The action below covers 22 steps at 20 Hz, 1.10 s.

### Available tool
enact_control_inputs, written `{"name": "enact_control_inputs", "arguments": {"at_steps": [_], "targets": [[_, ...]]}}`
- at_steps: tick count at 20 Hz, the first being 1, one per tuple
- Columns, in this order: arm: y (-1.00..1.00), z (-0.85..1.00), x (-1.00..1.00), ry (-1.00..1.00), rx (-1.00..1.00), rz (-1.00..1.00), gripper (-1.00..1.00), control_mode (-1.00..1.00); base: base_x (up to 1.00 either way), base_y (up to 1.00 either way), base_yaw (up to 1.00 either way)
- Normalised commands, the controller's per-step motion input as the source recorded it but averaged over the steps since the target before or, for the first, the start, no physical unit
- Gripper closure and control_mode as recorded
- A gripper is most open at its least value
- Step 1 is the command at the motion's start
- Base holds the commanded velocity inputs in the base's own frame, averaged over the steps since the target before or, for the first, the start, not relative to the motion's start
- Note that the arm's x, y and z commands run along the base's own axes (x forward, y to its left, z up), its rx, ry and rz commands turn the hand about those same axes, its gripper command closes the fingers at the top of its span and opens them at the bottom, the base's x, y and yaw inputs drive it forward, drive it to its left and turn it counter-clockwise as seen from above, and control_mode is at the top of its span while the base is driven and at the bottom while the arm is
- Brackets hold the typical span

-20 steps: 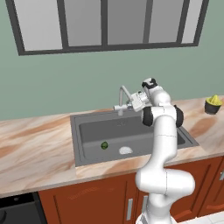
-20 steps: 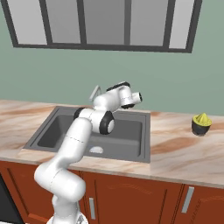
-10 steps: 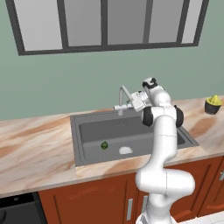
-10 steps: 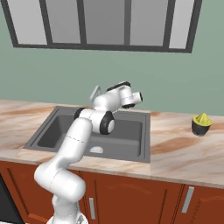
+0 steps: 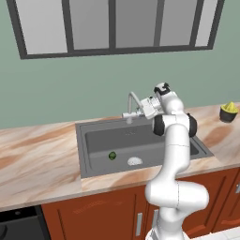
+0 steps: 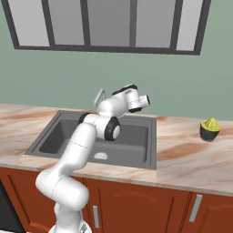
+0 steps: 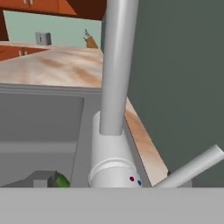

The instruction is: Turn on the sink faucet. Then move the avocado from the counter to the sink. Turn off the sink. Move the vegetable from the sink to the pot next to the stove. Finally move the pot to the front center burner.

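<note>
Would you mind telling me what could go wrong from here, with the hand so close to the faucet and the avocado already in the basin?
1. The open gripper sits right at the sink faucet; a careless withdrawal might knock the lever.
2. The avocado is small, round and lies loose on the sink floor, so it may roll away when grasped.
3. Reaching it means descending past the spout, which the arm might clip.

A dark citrus juicer with a yellow top (image 5: 229,107) sits at 3 o'clock on the surface — a dark-framed window (image 5: 112,26) spans 12 o'clock, above the green wall (image 6: 54,77).
</note>
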Motion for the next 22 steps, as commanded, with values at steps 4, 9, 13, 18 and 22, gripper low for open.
{"name": "enact_control_inputs", "arguments": {"at_steps": [4,9,13,18,22], "targets": [[-0.35,0.22,0.0,-0.04,0.0,0.01,-1.0,-1.0,0.0,0.0,0.0],[-0.32,0.24,0.0,-0.05,0.0,0.0,-1.0,-1.0,0.0,0.0,0.0],[-0.12,0.07,-0.12,-0.1,0.0,0.0,-1.0,-1.0,0.0,0.0,0.0],[0.06,0.4,-0.47,-0.14,0.0,0.0,-1.0,-1.0,0.0,0.0,0.0],[0.32,0.41,-0.72,-0.14,0.0,-0.02,-1.0,-1.0,0.0,0.0,0.0]]}}
